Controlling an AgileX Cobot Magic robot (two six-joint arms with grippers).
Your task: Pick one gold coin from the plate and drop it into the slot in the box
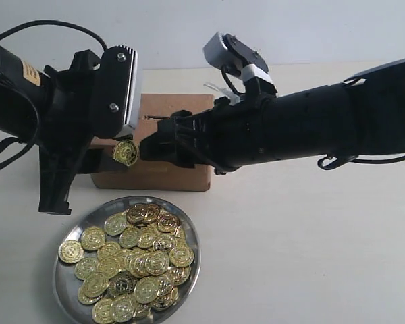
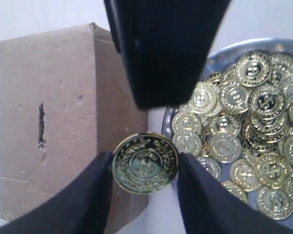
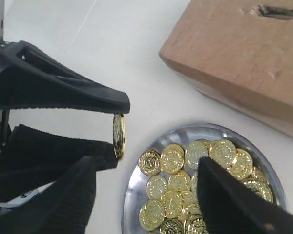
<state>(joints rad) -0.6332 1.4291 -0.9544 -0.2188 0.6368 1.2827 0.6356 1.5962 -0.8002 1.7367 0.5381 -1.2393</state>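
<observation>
My left gripper [image 2: 145, 166] is shut on one gold coin [image 2: 145, 162], pinched by its edges and held in the air between the plate and the box. In the exterior view this coin [image 1: 125, 152] hangs in front of the brown cardboard box [image 1: 172, 111]. The box slot [image 2: 41, 126] is a dark slit on the box top [image 3: 224, 44], also seen as the slot [image 3: 278, 10]. The silver plate [image 1: 59, 278] lies nearer the front, heaped with several gold coins [image 1: 145, 253]. My right gripper [image 3: 145, 165] stands open over the plate's rim [image 3: 134, 195], close beside the held coin [image 3: 119, 136].
The right arm [image 1: 310, 128] reaches across the middle, over the box, and its dark body [image 2: 166, 48] fills part of the left wrist view. A white tabletop [image 1: 310, 256] stretches right of the plate. Cables [image 1: 47, 27] loop behind the left arm.
</observation>
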